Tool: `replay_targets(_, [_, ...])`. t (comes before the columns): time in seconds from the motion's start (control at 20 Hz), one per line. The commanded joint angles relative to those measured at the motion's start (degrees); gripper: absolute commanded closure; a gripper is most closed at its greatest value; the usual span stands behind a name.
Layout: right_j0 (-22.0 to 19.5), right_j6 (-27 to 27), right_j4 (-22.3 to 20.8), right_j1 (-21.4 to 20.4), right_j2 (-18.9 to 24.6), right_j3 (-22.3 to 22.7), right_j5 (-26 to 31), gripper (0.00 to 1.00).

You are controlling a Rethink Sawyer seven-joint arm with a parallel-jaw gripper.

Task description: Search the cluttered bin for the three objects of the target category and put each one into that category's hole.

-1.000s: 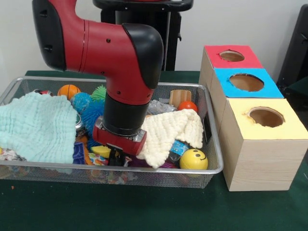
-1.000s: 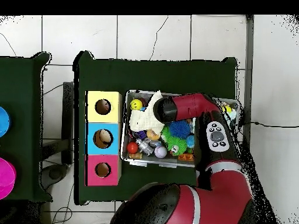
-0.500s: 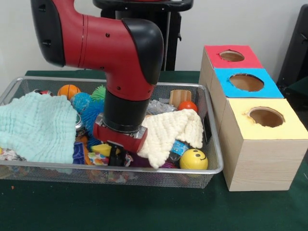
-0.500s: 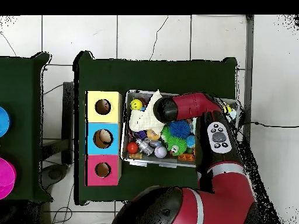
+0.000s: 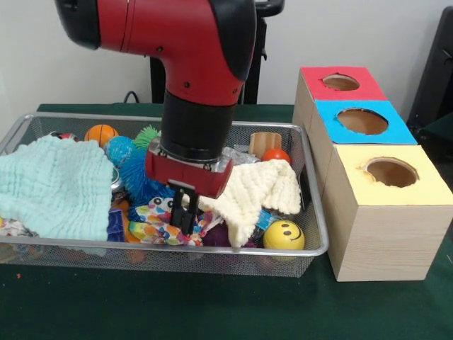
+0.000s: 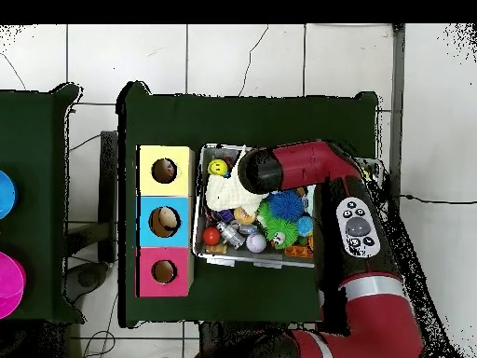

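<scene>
One shallow silver wire-mesh tray (image 5: 311,249) sits nearest you on the dark green table (image 5: 212,312), packed with toys. Just behind its front rim you see a fabric piece printed with red, yellow, blue and white patches (image 5: 159,219), lying among the clutter. The black gripper (image 5: 184,219) of the red and black arm (image 5: 202,92) hangs directly over this piece, its fingers drawn together on the fabric. To the right of the gripper, a yellow smiley ball (image 5: 284,235) rests against the front rim. A plain cream knitted cloth (image 5: 258,191) drapes from the gripper's side toward the tray's right end. On the left, a plain mint-green cloth (image 5: 56,188) covers that part of the tray. Behind these lie a blue spiky ball (image 5: 134,177), an orange ball (image 5: 100,134) and a small wooden cup (image 5: 264,144).

Beside the tray's right end stand three pale wooden boxes in a row. The nearest carries the round hole in the yellow top (image 5: 391,172); the blue-topped box (image 5: 362,121) and the red-topped box (image 5: 340,82) follow behind it. In the overhead view the arm hides the gripper.
</scene>
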Motion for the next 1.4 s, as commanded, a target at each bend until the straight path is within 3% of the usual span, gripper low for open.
replay_targets(0.05, [-1.47,-17.04,1.51,-6.01,7.01,4.23,5.74,1.00])
replay_targets(0.35, [-1.53,-16.47,2.90,-9.16,7.89,6.29,8.35,1.00])
replay_targets(0.85, [-0.92,-14.76,9.48,-14.93,11.11,7.41,15.98,1.00])
replay_targets(1.1, [1.21,-10.82,12.28,-16.76,10.92,7.13,20.25,1.00])
replay_targets(1.4, [4.87,-3.91,14.03,-17.29,8.78,7.66,20.83,1.00])
